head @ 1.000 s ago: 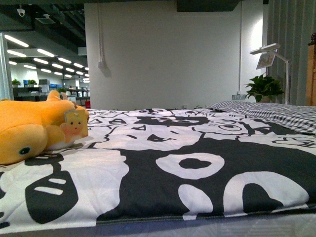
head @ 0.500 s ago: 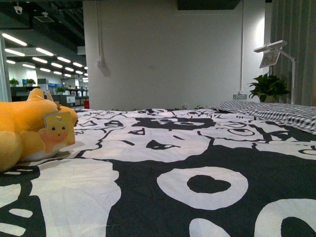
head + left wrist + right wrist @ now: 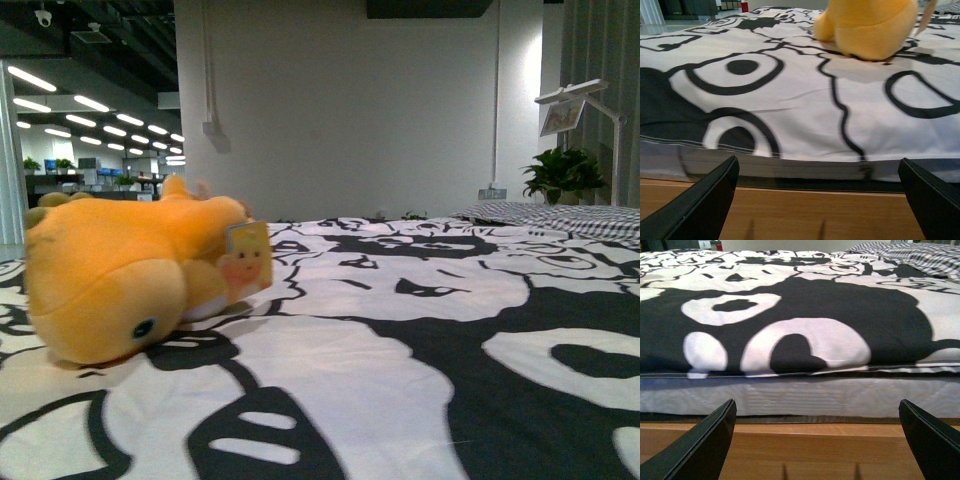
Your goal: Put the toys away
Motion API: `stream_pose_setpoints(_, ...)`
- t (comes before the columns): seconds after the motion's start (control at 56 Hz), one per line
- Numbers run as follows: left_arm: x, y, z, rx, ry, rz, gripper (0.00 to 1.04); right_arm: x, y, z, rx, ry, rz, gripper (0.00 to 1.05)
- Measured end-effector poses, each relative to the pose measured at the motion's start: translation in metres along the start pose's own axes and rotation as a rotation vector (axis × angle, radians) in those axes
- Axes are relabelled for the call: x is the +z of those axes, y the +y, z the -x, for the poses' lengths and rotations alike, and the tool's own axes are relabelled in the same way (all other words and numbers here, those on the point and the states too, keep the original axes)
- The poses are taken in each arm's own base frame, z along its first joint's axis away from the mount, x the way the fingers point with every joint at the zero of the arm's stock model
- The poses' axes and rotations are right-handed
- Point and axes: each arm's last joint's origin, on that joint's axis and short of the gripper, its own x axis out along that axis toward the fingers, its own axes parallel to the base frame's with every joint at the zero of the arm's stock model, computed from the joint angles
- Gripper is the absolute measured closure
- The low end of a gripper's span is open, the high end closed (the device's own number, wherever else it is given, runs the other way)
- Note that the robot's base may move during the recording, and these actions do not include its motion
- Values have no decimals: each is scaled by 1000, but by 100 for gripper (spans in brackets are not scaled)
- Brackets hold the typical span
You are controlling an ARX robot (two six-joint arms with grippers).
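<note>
An orange-yellow plush toy point(image 3: 130, 275) lies on its side on the bed at the left of the front view, a yellow paper tag point(image 3: 248, 262) hanging from it. It also shows in the left wrist view point(image 3: 867, 25), far across the bedspread from my left gripper point(image 3: 820, 200). That gripper is open and empty, low at the bed's wooden edge. My right gripper point(image 3: 817, 442) is open and empty too, in front of the bed's side, with no toy in its view. Neither arm shows in the front view.
The bed carries a black-and-white patterned bedspread point(image 3: 420, 340) over a mattress point(image 3: 805, 397) on a wooden frame point(image 3: 805, 450). A checked pillow point(image 3: 560, 215) lies at the far right. Behind stand a potted plant point(image 3: 565, 175), a desk lamp point(image 3: 575, 100) and a white wall.
The front view has swung left and closer. The plush toy, at the left edge before, now sits larger and further into the picture. The plant and lamp have shifted right.
</note>
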Motion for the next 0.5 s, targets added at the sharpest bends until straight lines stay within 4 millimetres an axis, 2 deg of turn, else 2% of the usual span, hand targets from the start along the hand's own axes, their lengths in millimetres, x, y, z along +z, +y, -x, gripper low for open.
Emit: stream_pose_setpoints(0.5,0,0,0,0,2,0,6,0,0,0,3,1,0,7)
